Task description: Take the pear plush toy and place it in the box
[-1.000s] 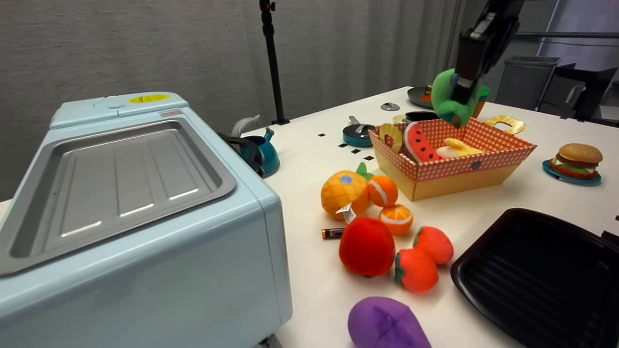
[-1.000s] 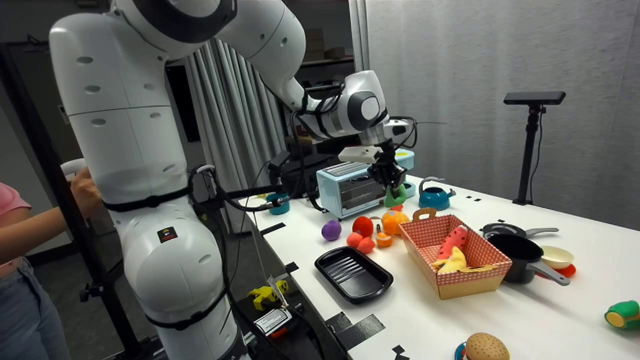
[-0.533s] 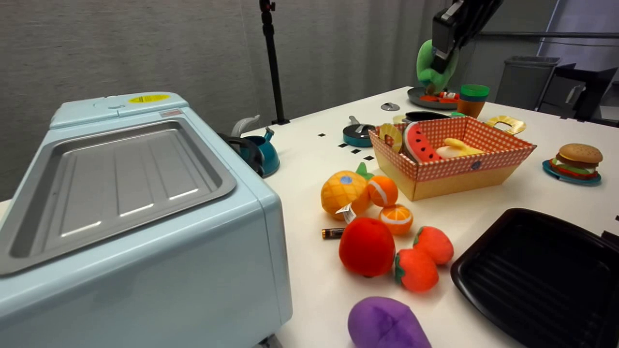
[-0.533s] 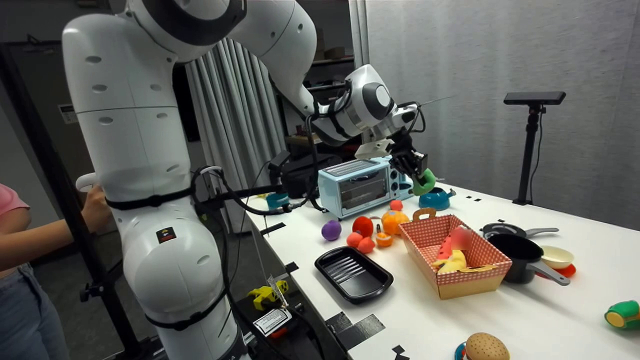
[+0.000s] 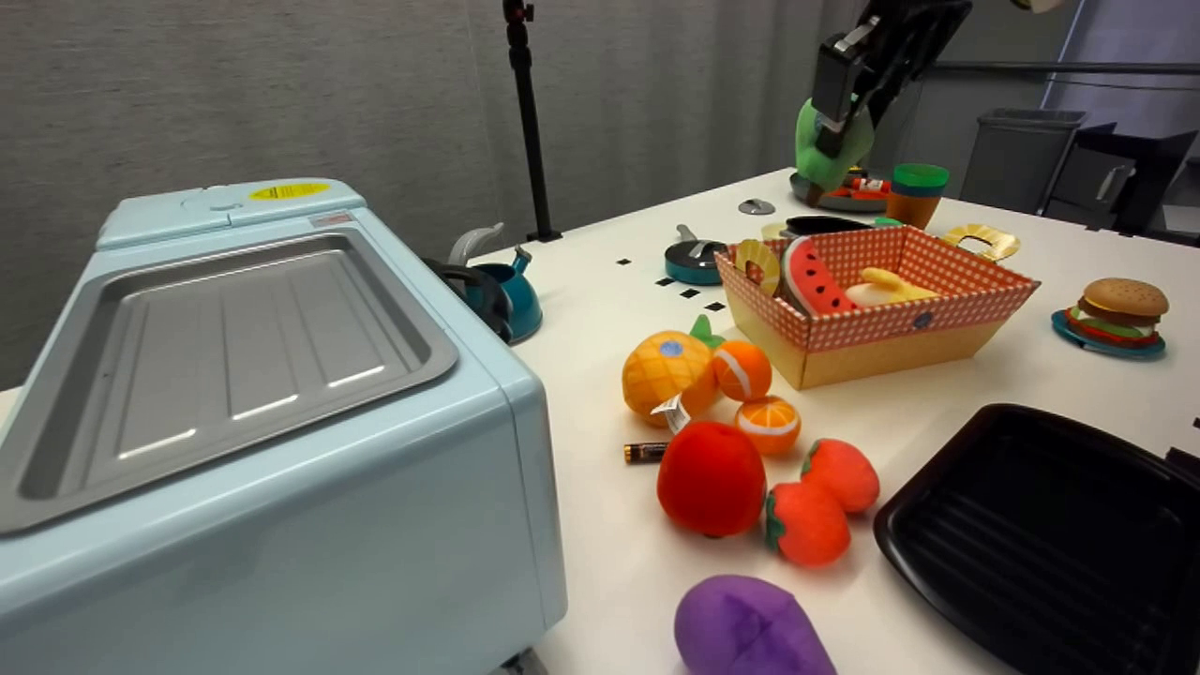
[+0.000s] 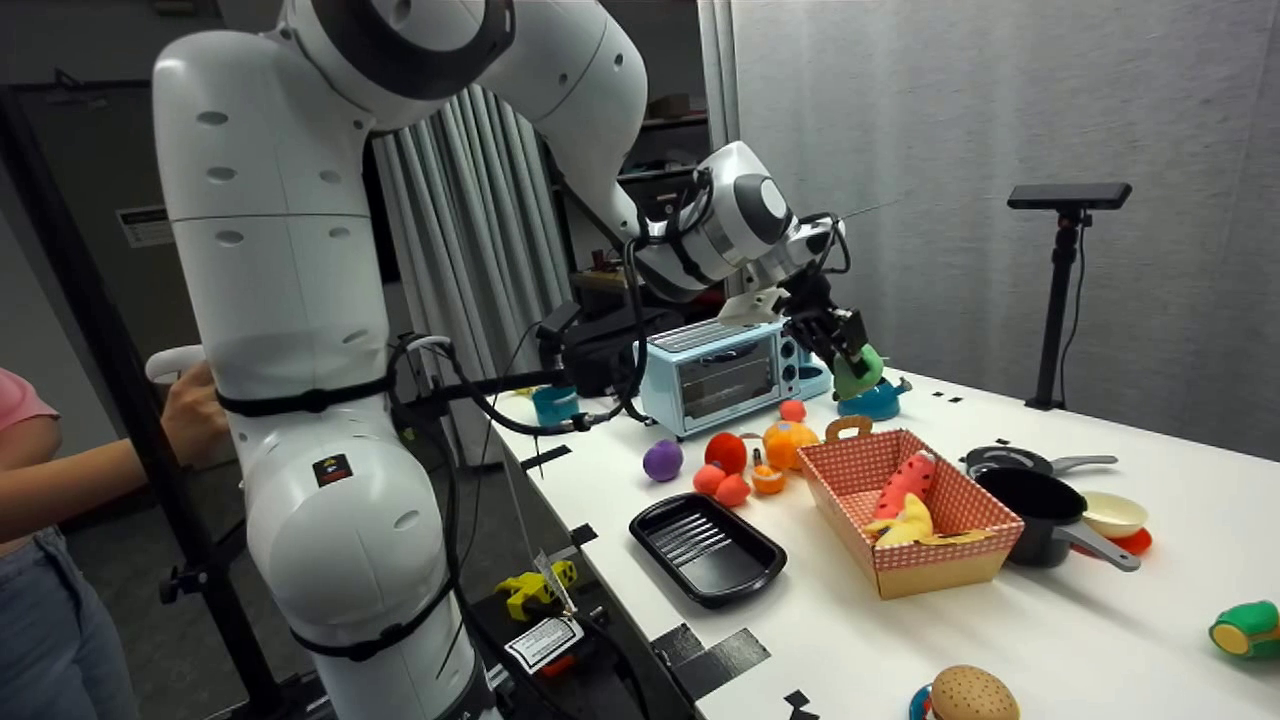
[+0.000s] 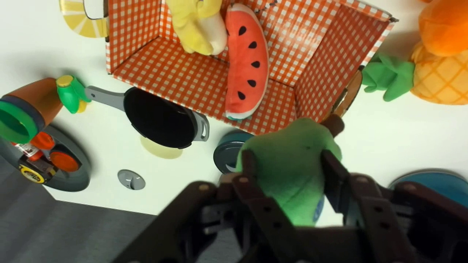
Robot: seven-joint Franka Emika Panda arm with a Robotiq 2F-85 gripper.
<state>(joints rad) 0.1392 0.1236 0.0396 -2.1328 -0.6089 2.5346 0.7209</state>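
Clamping the pear plush toy [image 7: 292, 171] between its two dark fingers [image 7: 335, 179], the gripper [image 7: 290, 161] hangs in the air above the white table [image 6: 1120, 630]. The pear is outside the open box [image 5: 891, 359]: in both exterior views it shows higher than the rim and apart from it, between 11 and 12 o'clock from the box's middle. In the wrist view the box spreads from 10 to 1 o'clock of the held toy, which covers part of the nearest corner there, its brown stem pointing between 1 and 2 o'clock. Inside the box lie a watermelon slice plush [image 7: 248, 62] and, at that slice's 10 o'clock, a yellow-and-cream plush [image 7: 199, 29]. Reckoned from the pear in the same view, a black saucepan [image 7: 161, 118] stands at 10 o'clock, just beside the box, and a pineapple plush [image 7: 442, 80] lies at 2 o'clock. Round the box in an exterior view, a toy hamburger [image 5: 1123, 307] on a blue plate [image 5: 1108, 350] sits at 3 o'clock, a black ridged baking pan [image 5: 1041, 539] at 5 o'clock, and a purple plush [image 5: 750, 623] at 7 o'clock. In an exterior view a teal kettle [image 6: 882, 403] shows partly behind the pear, and a pale-blue toaster oven [image 6: 725, 385] stands between 10 and 11 o'clock from the box.
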